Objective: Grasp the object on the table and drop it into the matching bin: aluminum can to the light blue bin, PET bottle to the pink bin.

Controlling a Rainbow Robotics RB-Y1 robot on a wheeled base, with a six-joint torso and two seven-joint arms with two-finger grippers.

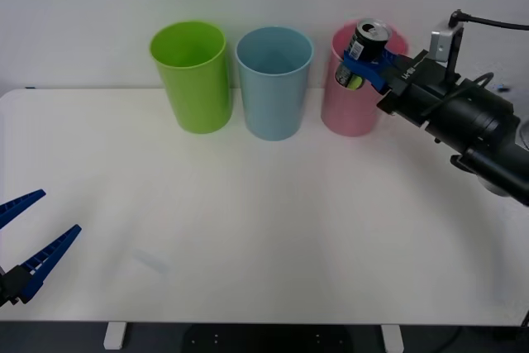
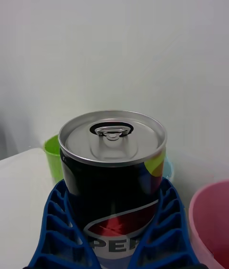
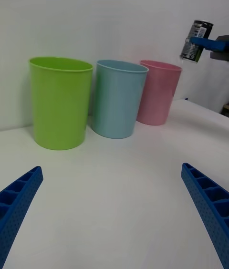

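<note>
Front view, right tool [image 1: 361,66] clamped on aluminum can [image 1: 361,53], can raised off desk [image 1: 248,229], in front of pink bin [image 1: 351,113], light blue bin [image 1: 274,82] to its left, left tool [image 1: 21,245] spread wide, high over desk's near-left edge.

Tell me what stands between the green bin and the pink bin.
The light blue bin stands between the green bin and the pink bin, apart from both; the front and left wrist views show it.

The white worktop [image 1: 248,229] carries three bins along its far edge: lime green bin [image 1: 192,80] left, light blue bin [image 1: 274,84] middle, pink bin [image 1: 351,109] right.
</note>
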